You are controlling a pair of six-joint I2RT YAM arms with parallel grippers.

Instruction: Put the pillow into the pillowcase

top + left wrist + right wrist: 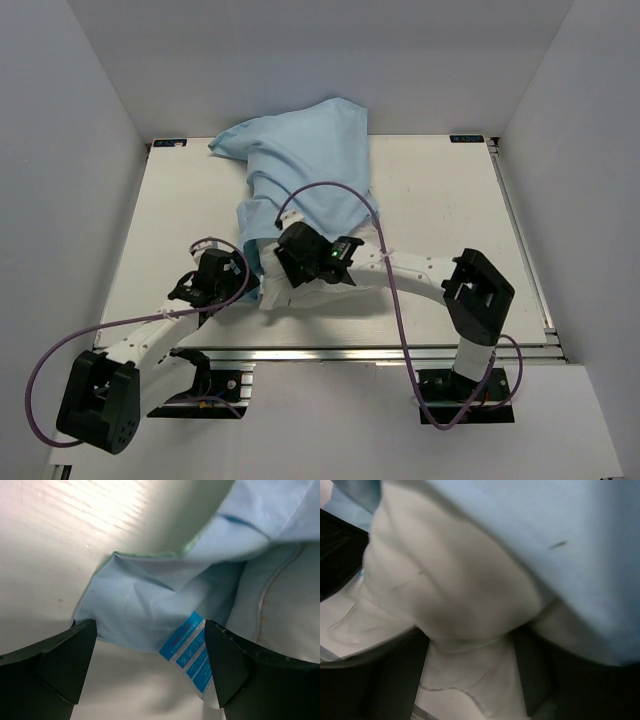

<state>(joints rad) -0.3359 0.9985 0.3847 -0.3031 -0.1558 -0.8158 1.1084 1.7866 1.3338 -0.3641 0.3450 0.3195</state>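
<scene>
1. Since only a white end of the pillow [450,580] bulges out of the pillowcase [305,165], at the mouth facing the arm bases, I judge the stuffing well along but not yet finished.
2. The pillowcase lies plain-blue side up on the table [450,200], its closed end bunched away from that mouth, so anything pushed in has room to slide.
3. My right hand [470,675] sits at the pillowcase's mouth with a finger either side of a pillow bulge, likely to shove it deeper. The view is blurred, so I cannot tell whether it has clamped.
4. My left hand [150,632] hangs wide open and empty beside the pillowcase's mouth corner, jaws straddling the hem (a small blue tag [187,650] peeks out there). I reckon it is placed to pinch that hem.
</scene>
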